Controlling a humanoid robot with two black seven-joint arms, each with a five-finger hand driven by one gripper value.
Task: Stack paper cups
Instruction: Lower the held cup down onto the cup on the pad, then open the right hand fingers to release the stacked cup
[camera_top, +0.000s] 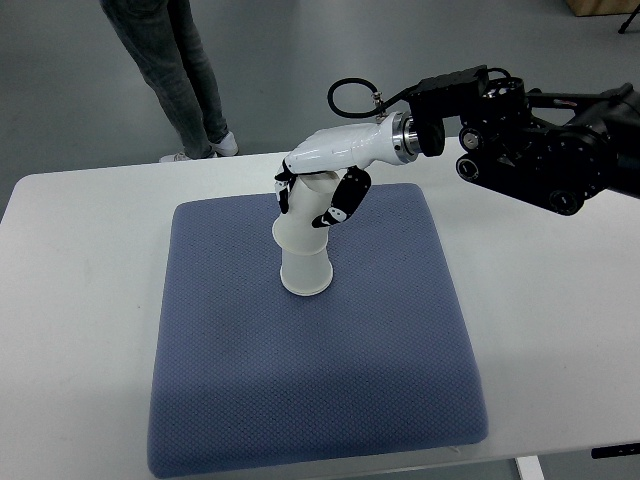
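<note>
Here the right hand (318, 192) grips the paper cups (303, 255), mid-mat (400, 380), far from its edges.

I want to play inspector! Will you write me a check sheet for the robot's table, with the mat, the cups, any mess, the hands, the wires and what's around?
Surface: white table with a blue-grey padded mat lying on it.
Job's things: white paper cups standing on the mat, mouth down; they look stacked, how many cannot be told.
Clutter: nothing seen.
Grippers: right hand reaches in from the right edge, fingers wrapped around the top of the cups; left hand not in view.
Cables: black cable looping at the right wrist.
Surroundings: grey floor; a person's legs standing beyond the table's far edge.
</note>
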